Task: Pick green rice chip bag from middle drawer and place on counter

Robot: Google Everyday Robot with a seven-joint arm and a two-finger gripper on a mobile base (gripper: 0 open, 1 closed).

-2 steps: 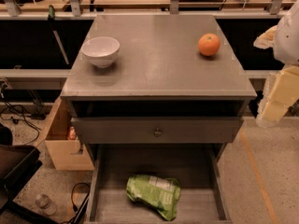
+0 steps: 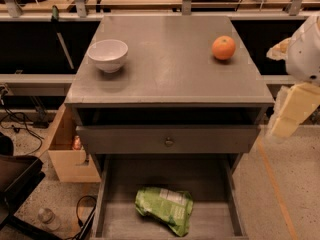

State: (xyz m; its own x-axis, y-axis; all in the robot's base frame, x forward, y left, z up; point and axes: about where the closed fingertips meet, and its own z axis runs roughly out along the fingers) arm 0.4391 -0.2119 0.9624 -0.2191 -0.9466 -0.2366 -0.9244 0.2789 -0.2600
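The green rice chip bag (image 2: 165,209) lies crinkled on the plank floor of the pulled-out middle drawer (image 2: 220,226), near its centre, with its white label facing up. The counter (image 2: 170,69) is the grey cabinet top above it. My gripper (image 2: 292,111) hangs on the arm at the right edge of the camera view. It is beside the cabinet's right side, well above the drawer front, well apart from the bag and holding nothing that shows.
A white bowl (image 2: 108,54) stands at the counter's left and an orange (image 2: 223,48) at its right. A closed drawer front with a round knob (image 2: 169,141) sits above the open drawer. A cardboard box (image 2: 70,154), cables and a bottle (image 2: 47,218) are on the floor to the left.
The arm at the right edge has shifted slightly downwards. The bag, bowl and orange have not moved.
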